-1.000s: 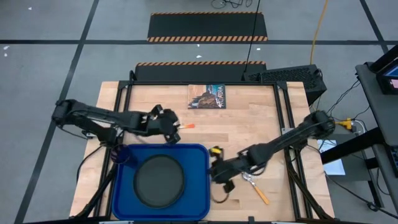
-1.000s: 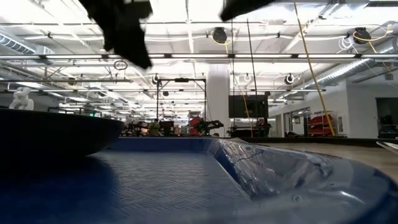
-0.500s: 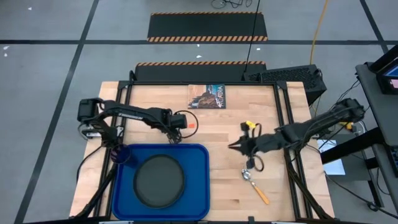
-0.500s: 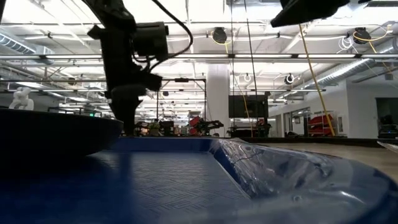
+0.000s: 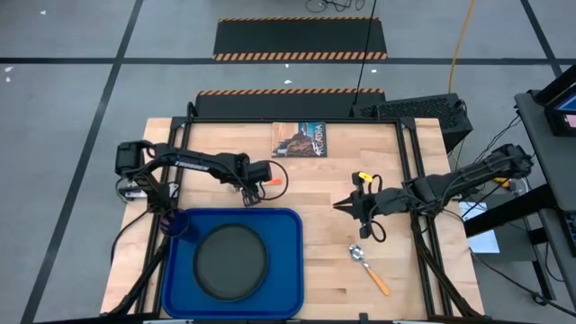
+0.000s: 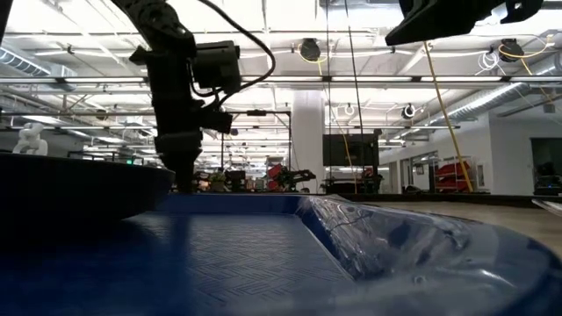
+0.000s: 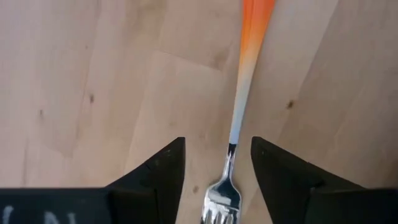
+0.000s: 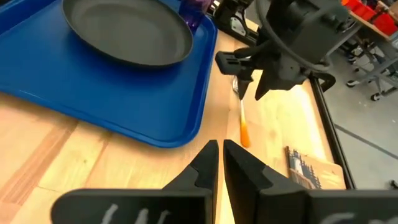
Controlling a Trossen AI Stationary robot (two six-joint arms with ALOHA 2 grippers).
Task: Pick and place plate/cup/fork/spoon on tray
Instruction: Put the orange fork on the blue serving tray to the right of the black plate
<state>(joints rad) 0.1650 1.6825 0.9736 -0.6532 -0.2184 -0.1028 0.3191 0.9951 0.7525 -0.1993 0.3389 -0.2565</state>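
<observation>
The fork point(image 7: 239, 106) lies flat on the wooden table just beyond the blue tray's far edge point(image 5: 236, 212), its orange handle point(image 5: 273, 183) pointing toward the table's right. My left gripper point(image 7: 217, 146) is open and points down over it, one finger on each side of the fork's neck and tines, not touching them. It also shows in the high view point(image 5: 255, 190). The spoon point(image 5: 369, 268) lies to the right of the tray. The black plate point(image 5: 231, 261) and the purple cup point(image 5: 177, 225) rest in the tray. My right gripper point(image 8: 221, 155) is shut and empty, above the table point(image 5: 342, 207) right of the tray.
A small printed book point(image 5: 300, 139) lies at the table's far edge. Bare wood lies between the tray's right rim point(image 5: 300, 261) and the spoon. My right arm point(image 5: 432, 191) reaches in from the table's right edge.
My left gripper has come down over the fork and moved slightly toward the table's right. My right gripper has drawn away from the tray's right rim, toward the table's far right, and stands clear of the spoon. The fork and spoon have kept still.
</observation>
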